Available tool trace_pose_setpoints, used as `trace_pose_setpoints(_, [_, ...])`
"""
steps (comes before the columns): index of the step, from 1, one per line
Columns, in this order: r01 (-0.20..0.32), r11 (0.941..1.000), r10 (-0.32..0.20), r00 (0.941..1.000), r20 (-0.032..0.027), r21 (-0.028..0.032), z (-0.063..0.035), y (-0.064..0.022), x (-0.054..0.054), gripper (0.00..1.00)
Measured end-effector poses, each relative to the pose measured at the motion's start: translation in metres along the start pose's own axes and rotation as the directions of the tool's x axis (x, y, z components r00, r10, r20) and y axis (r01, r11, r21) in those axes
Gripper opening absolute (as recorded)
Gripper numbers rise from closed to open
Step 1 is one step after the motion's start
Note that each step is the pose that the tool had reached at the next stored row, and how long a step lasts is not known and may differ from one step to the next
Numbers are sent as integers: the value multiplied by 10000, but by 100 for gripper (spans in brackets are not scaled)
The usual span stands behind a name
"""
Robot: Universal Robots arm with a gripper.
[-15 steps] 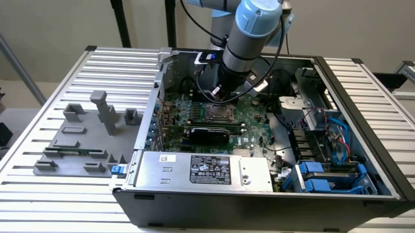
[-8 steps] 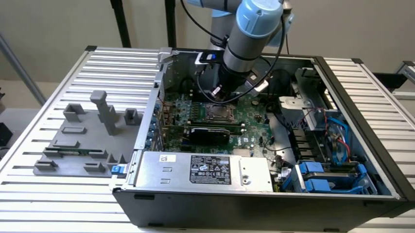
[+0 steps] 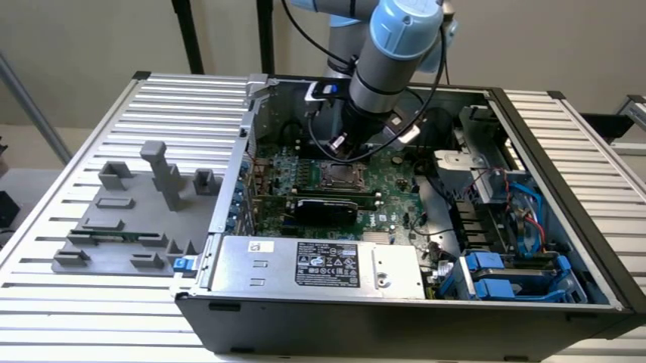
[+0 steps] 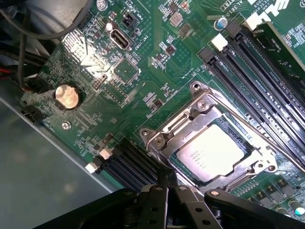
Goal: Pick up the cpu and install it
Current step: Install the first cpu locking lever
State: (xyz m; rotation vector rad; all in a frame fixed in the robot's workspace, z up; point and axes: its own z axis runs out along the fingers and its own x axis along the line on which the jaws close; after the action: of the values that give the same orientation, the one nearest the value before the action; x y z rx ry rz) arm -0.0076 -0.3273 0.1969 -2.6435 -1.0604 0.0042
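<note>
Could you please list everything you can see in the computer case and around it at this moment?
cpu: one, pale silver, lying in the socket on the motherboard.
socket: one, metal frame around the cpu.
motherboard: one, green, floor of the case.
coin cell: one, silver, on the motherboard.
memory slots: several, black, beside the socket.
power supply: one, silver with black label, front of the case.
case: one, black, open, on the table.
fixture: one, grey, on the table at the exterior view's left.
table: one, ribbed aluminium.
end effector: one, black, just above the socket's edge.
arm: one, blue and grey, reaching into the case.
</note>
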Motion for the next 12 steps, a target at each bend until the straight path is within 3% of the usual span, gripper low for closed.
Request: trace_pose_setpoints(12, [127,9999,-127,9999,-1,51,-8,41,21,11])
